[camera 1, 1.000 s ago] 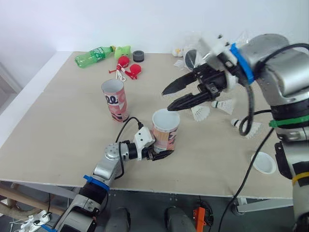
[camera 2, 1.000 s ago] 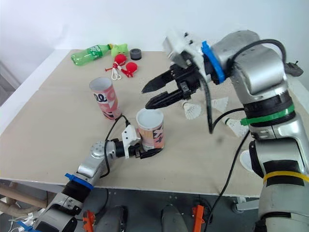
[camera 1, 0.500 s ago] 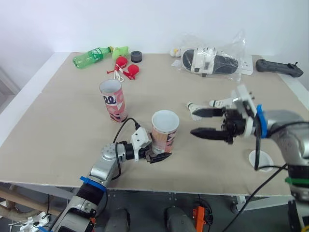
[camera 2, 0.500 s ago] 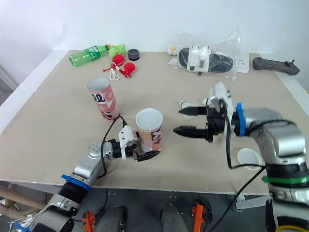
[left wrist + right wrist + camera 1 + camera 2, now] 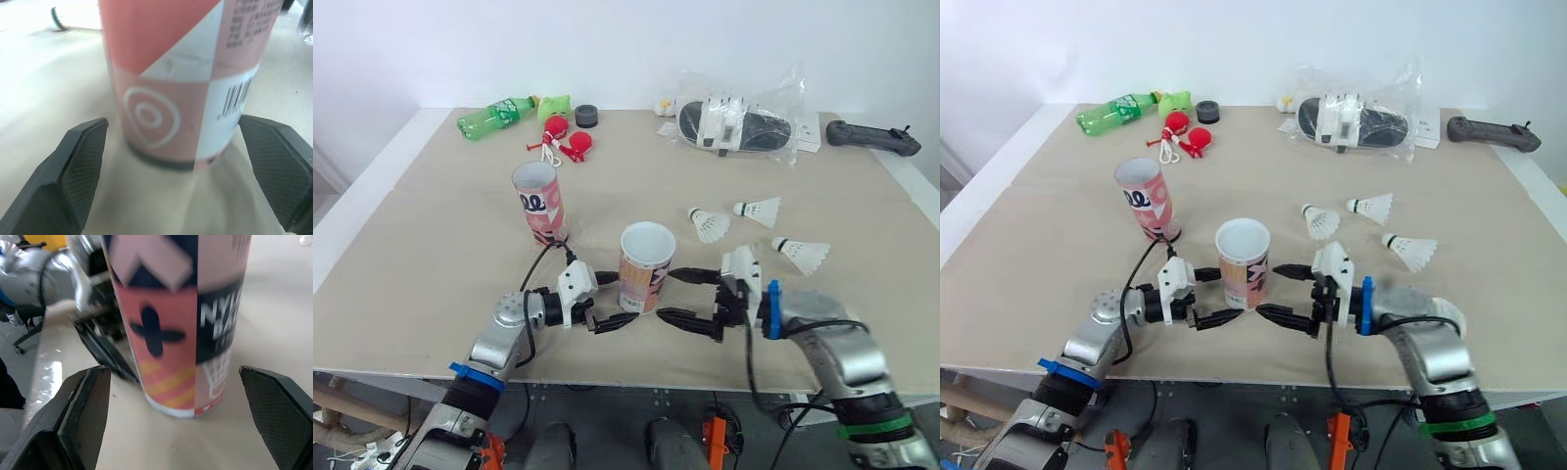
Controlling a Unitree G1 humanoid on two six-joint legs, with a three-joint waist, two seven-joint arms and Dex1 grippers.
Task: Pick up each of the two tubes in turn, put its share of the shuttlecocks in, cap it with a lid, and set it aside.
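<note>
- Beige table (image 5: 431, 245) under a white wall (image 5: 607, 49), as the head sees it: the near tube (image 5: 647, 266) stands upright, closed at the top with a white lid, between the left gripper (image 5: 621, 298) and the right gripper (image 5: 668, 295). Both have their jaws spread wide and hold nothing. Each pair points at the lower half of this tube from its own side.
- Three shuttlecocks (image 5: 708, 224) lie on the table beyond the right gripper, well apart from its jaws. The far tube (image 5: 538, 203) stands upright beyond the left gripper.
- Left wrist view: the base of the near tube is just ahead of the gap and centred on it. Bare table shows on both sides between the tube and the fingertips (image 5: 83, 166).
- Right wrist view: the same tube stands ahead of the wide gap, and neither of the fingertips (image 5: 80, 411) touches it. The left gripper is just behind the tube.
- My judgement on handling: the tube looks like thin printed cardboard, so it is probably light, already filled, and easy to tip or dent. The glossy print may also slip. I would take hold around the middle of the body, below the lidded rim, with gentle pressure, so that the mouth keeps its round shape under the lid.
</note>
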